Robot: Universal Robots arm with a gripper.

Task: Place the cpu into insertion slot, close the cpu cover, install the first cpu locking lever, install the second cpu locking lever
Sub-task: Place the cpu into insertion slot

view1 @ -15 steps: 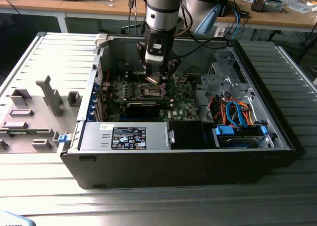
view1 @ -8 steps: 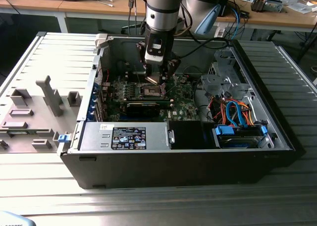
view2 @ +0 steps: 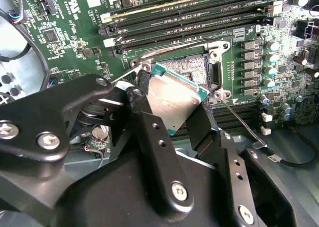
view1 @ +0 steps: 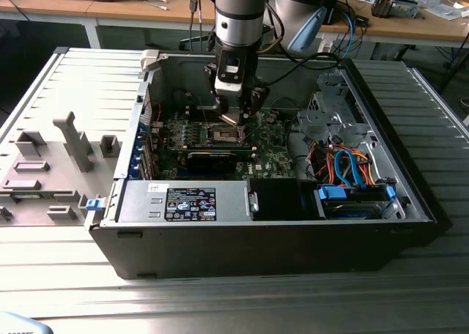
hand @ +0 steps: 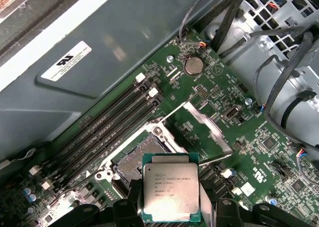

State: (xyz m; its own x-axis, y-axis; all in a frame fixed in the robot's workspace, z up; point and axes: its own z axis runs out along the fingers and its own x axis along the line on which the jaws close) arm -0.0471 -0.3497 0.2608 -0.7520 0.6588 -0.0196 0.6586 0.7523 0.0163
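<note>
Exterior view: even, diffuse overhead light, ribbed table (view1: 73, 85) bright, motherboard (view1: 275, 147) dim in the case's shadow. First wrist view: soft glare patch on the case wall (hand: 114, 43). Second wrist view: chip (view2: 172, 100) top washed pale by reflection.

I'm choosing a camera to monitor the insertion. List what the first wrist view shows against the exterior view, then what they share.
First wrist view: the cpu, silver top up; the cpu cover raised open; a coin battery. Exterior view: the whole computer case, its power supply, orange and blue cables, a grey fixture plate on the exterior view's left. Both: the green motherboard, the insertion slot, the gripper holding the cpu near it.
</note>
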